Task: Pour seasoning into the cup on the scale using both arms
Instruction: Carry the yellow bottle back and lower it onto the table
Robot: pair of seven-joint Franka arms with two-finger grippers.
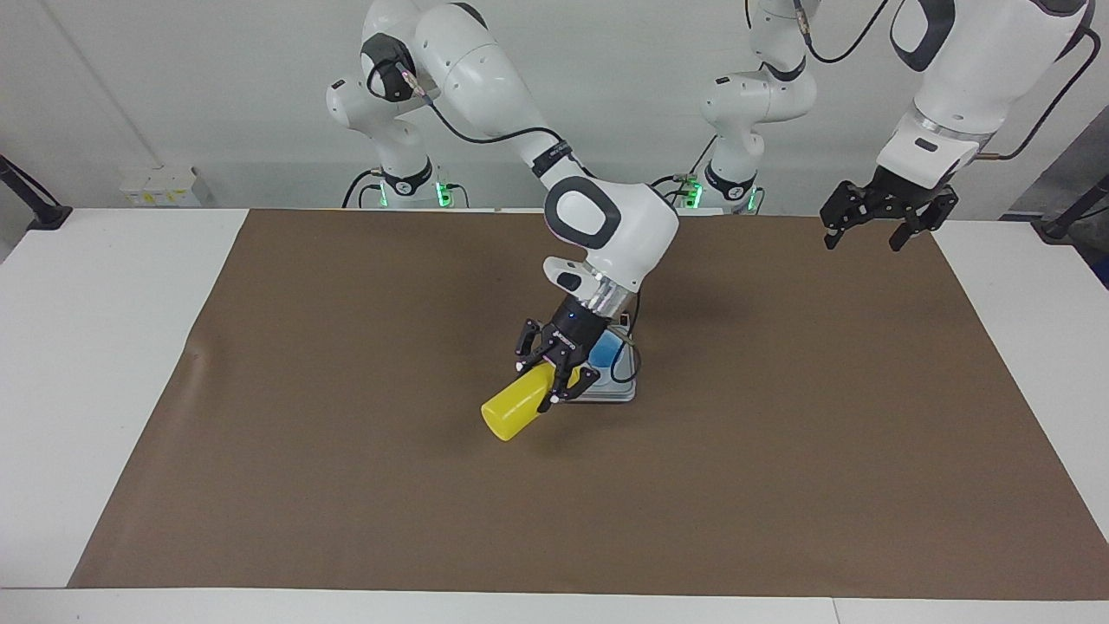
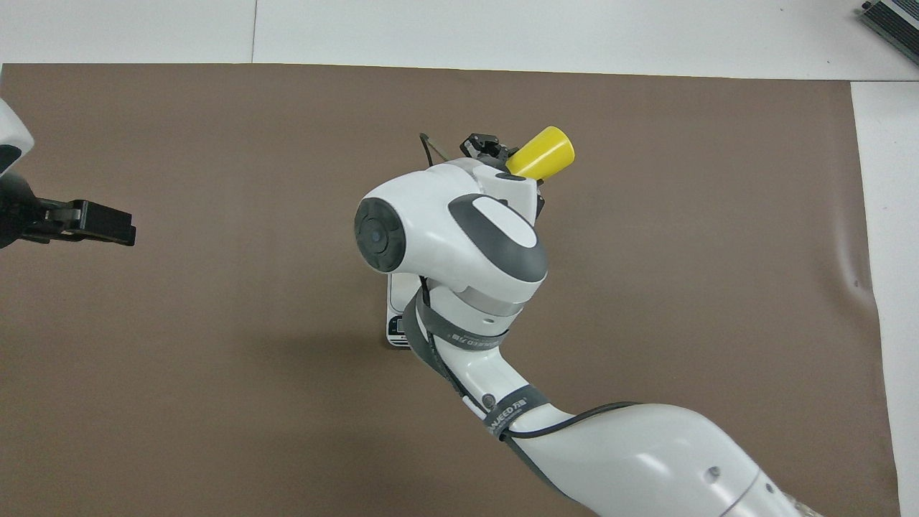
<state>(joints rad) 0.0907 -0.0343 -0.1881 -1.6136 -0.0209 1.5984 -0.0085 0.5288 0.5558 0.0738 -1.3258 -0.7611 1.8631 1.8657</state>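
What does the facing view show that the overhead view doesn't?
Only the facing view shows the blue cup on the scale and the right hand shut on the tilted yellow seasoning bottle above it. Only the overhead view shows the scale's display end, which faces the robots. Both show the bottle, the brown mat and the left hand waiting, open, over the mat at its own end.
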